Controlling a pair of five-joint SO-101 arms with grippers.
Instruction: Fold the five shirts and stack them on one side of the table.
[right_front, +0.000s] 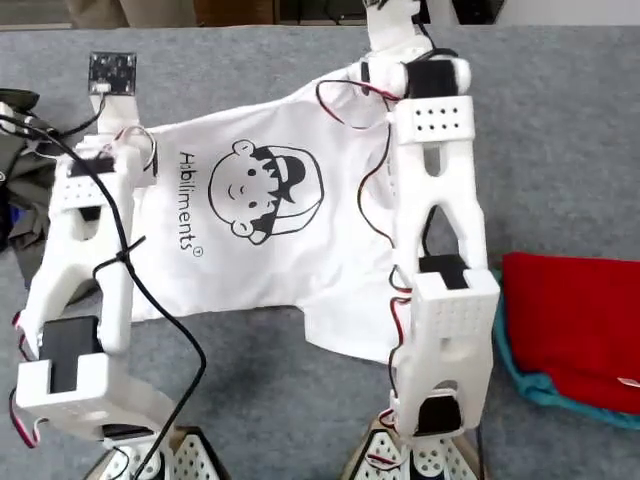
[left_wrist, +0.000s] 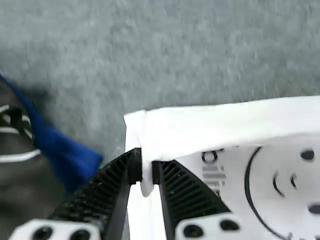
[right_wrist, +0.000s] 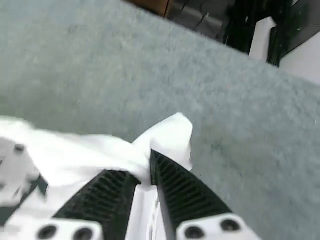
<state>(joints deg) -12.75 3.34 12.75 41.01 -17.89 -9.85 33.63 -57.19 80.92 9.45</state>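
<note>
A white shirt (right_front: 270, 230) with a cartoon face print lies stretched across the grey table between the two arms. My left gripper (left_wrist: 146, 172) is shut on the shirt's (left_wrist: 220, 130) left corner, the cloth pinched between its black fingers. My right gripper (right_wrist: 145, 172) is shut on the far right corner of the shirt (right_wrist: 165, 137), lifting it into a peak. In the high view the left arm (right_front: 85, 260) stands at the shirt's left side and the right arm (right_front: 435, 220) lies over its right side. A folded red shirt (right_front: 575, 325) rests on a teal one (right_front: 520, 380) at the right.
Dark and blue garments (right_front: 20, 190) are heaped at the table's left edge, and blue cloth (left_wrist: 60, 155) shows beside my left gripper. A small black camera board (right_front: 112, 72) and its cable sit on my left arm's wrist. Bare grey tabletop (right_front: 560, 150) stretches at the back right.
</note>
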